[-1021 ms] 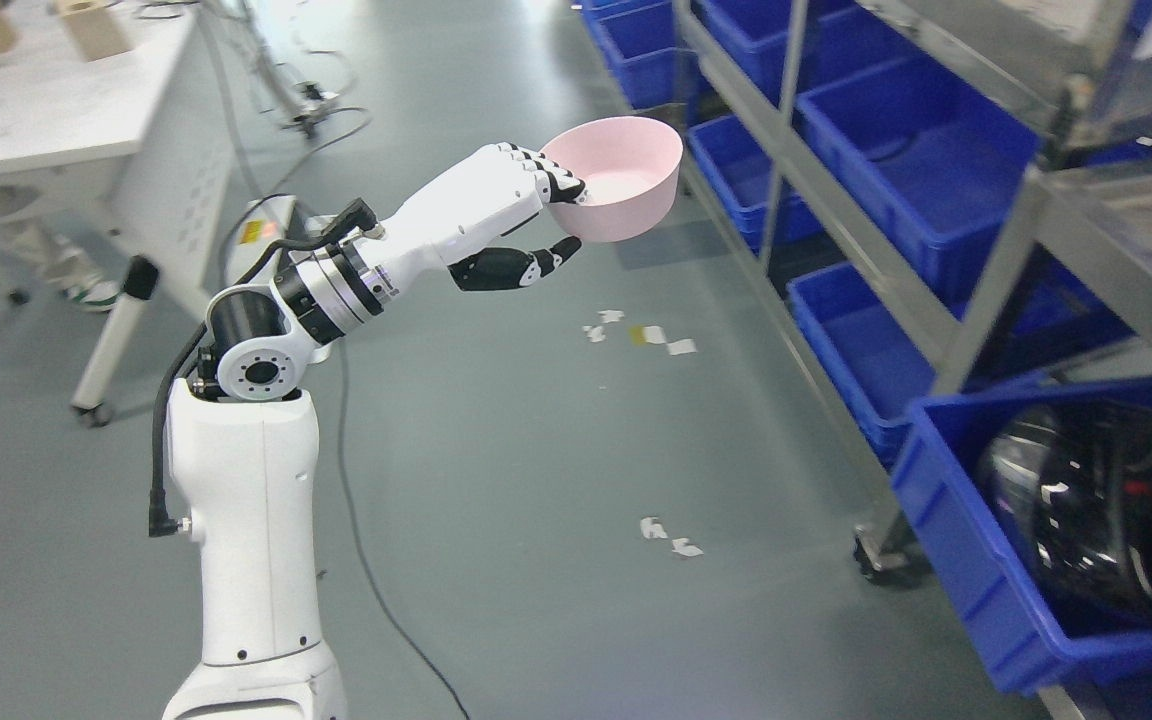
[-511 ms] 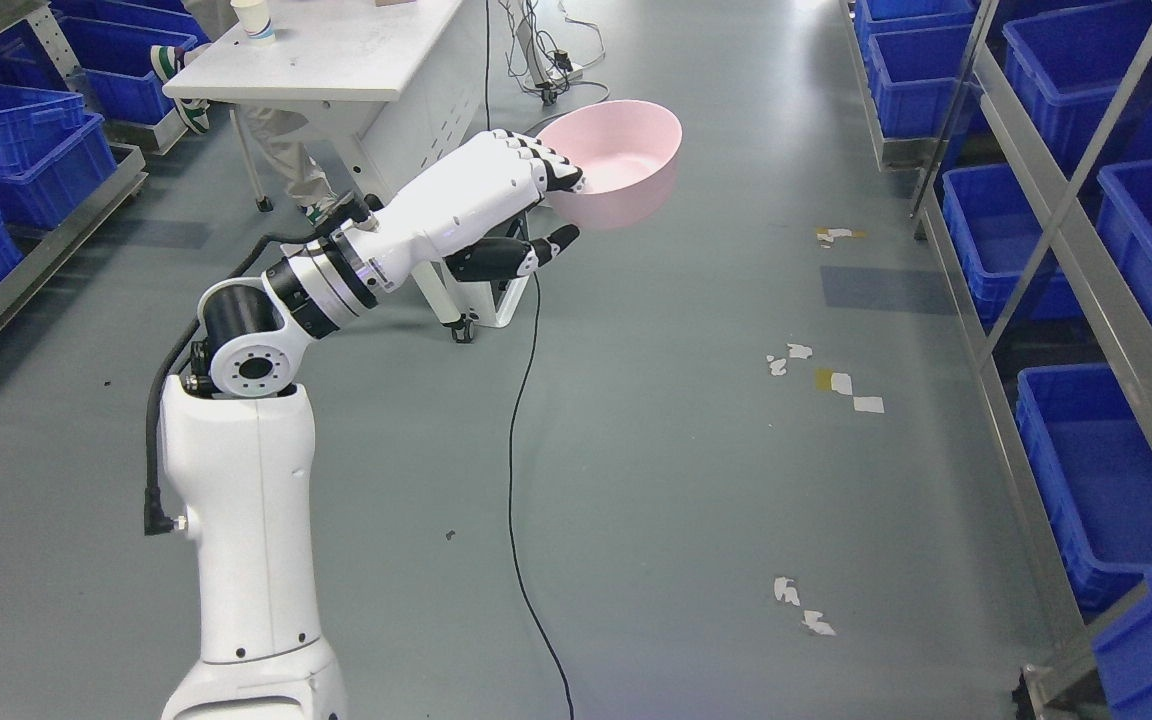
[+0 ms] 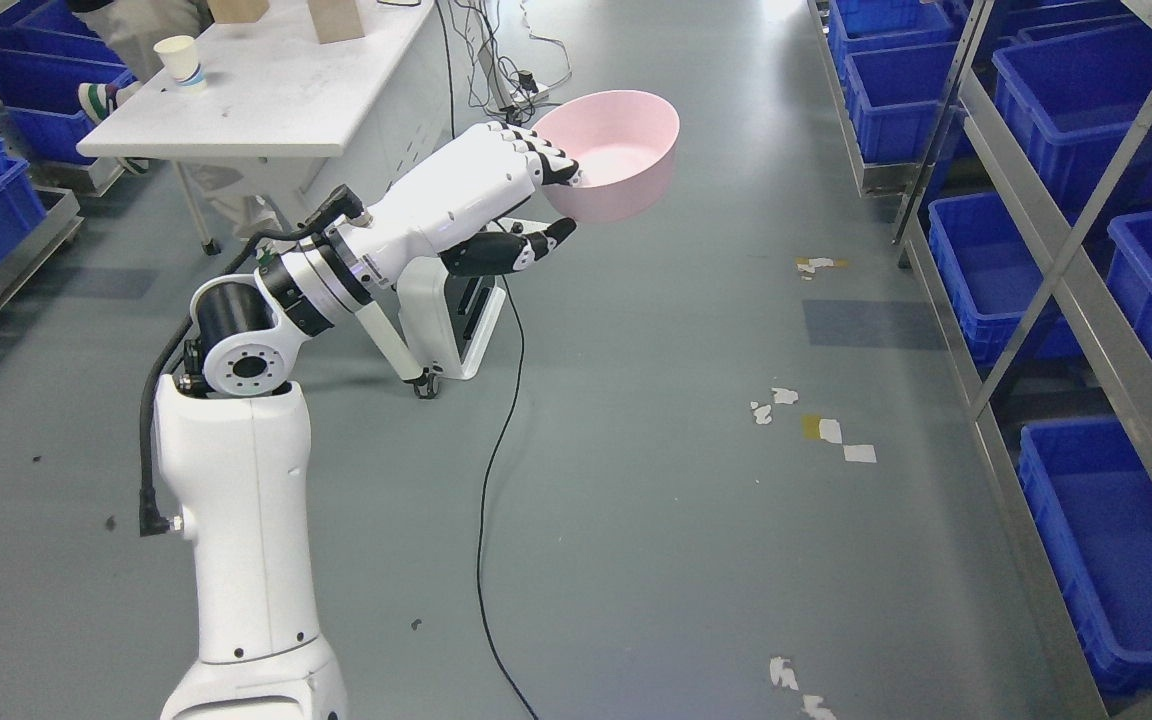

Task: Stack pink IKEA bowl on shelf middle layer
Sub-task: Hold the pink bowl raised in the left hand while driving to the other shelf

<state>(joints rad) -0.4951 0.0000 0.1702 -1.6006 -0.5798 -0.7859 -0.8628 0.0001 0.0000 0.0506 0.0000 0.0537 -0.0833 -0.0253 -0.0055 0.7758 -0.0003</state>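
Left hand (image 3: pixel 526 200) grips the near rim of the pink bowl (image 3: pixel 612 153), fingers hooked inside and thumb beneath, bowl upright at arm's end above the floor (image 3: pixel 656 480), shelf (image 3: pixel 1056 260) well right.

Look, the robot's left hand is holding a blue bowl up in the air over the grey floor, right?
Not quite. The bowl is pink, not blue; the blue things are the bins on the shelves. The head view shows the left hand gripping the rim of the pink bowl up in the air over the grey floor.
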